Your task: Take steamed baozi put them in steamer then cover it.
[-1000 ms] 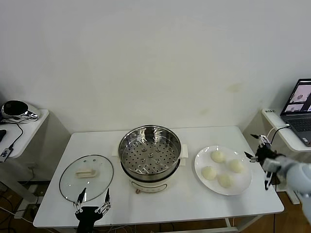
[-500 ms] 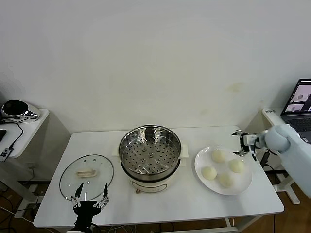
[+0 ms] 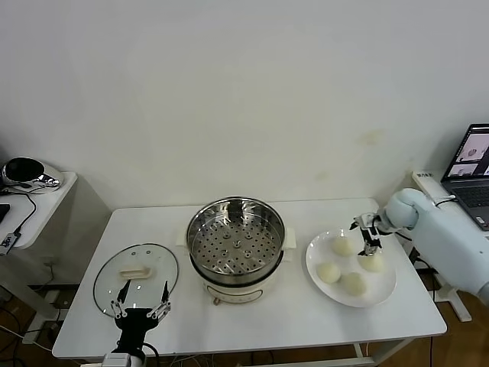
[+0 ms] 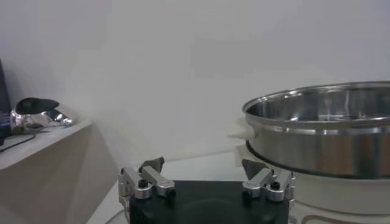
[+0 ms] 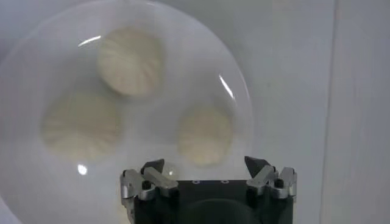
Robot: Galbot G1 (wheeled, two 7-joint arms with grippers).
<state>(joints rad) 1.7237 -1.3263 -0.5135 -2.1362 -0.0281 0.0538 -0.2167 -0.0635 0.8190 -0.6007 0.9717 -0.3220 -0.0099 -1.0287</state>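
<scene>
Baozi [image 3: 343, 246]: right pincer [image 3: 366, 234] newly overhead

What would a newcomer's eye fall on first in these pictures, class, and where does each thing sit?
The shiny steamer stands uncovered mid-table, its perforated tray bare. On the robot's right, four baozi lie on a white plate, with the open right gripper hovering just above them. The cover lies flat on the left, the open left gripper beside its near edge.

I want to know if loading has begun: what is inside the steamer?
Inside the steamer only its bare perforated tray shows, with no baozi on it. All four baozi sit on the white plate. What lies beneath the tray is hidden.
</scene>
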